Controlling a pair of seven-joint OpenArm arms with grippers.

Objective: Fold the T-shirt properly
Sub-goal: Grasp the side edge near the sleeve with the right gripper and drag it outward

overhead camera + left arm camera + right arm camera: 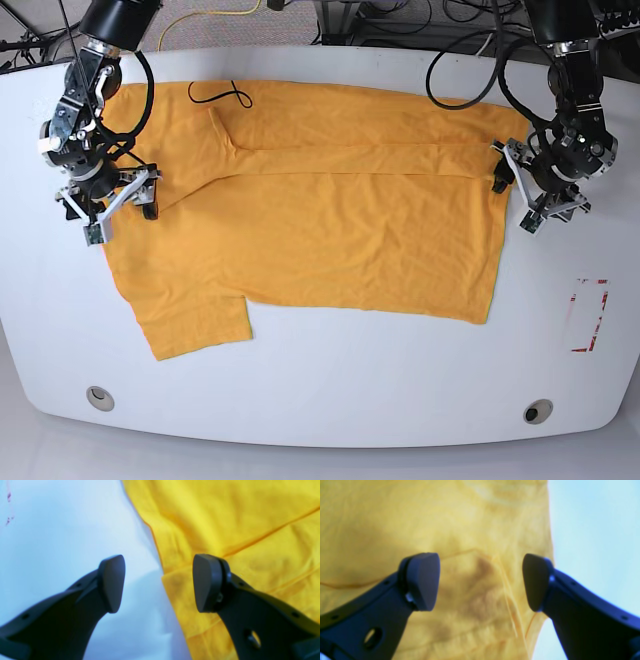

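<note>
Nearest the left wrist lens, the left pincer (158, 583) stands released, its two dark rounded pads spread wide with nothing between them, one over the white table (62, 535) and one over yellow cloth. The right pincer (481, 582) is likewise released, two blue-black pads well apart above creased fabric, gripping nothing.

The T-shirt (330, 220) is a single orange-yellow garment of soft, wrinkly cotton, spread flat across the middle of the table. Its far strip is folded over toward the near side, leaving a long straight fold edge running across the shirt. One short sleeve (195, 325) juts out at the near corner on the right pincer's side. A thin black looped squiggle (222, 93) lies at the shirt's far edge.

Beyond the shirt, on the left pincer's side, a small red-and-white marking (589, 315) sits on the table. Two round holes (99, 397) show near the table's front edge.
</note>
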